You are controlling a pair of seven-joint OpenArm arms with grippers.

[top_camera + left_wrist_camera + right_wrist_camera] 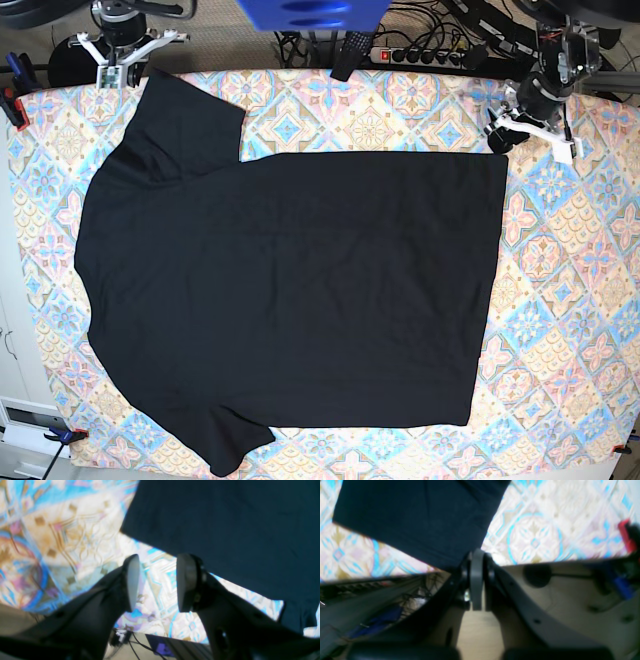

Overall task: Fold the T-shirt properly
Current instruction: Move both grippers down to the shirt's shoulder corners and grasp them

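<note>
The black T-shirt (300, 290) lies spread flat on the patterned tablecloth, with its sleeves at the left and its hem at the right. My left gripper (158, 582) is open and empty, hovering just off the shirt's back right corner (225, 530); it also shows in the base view (530, 132). My right gripper (476, 580) is shut, pads together, at the table's back left edge. It sits right beside the back sleeve (420, 517), and I see no cloth between the pads. It also shows in the base view (120, 60).
The patterned tablecloth (560, 330) covers the whole table. A power strip and cables (420, 50) lie behind the back edge. A red clamp (8, 100) grips the left edge and shows in the right wrist view (625, 535). A blue object (310, 12) is at the top.
</note>
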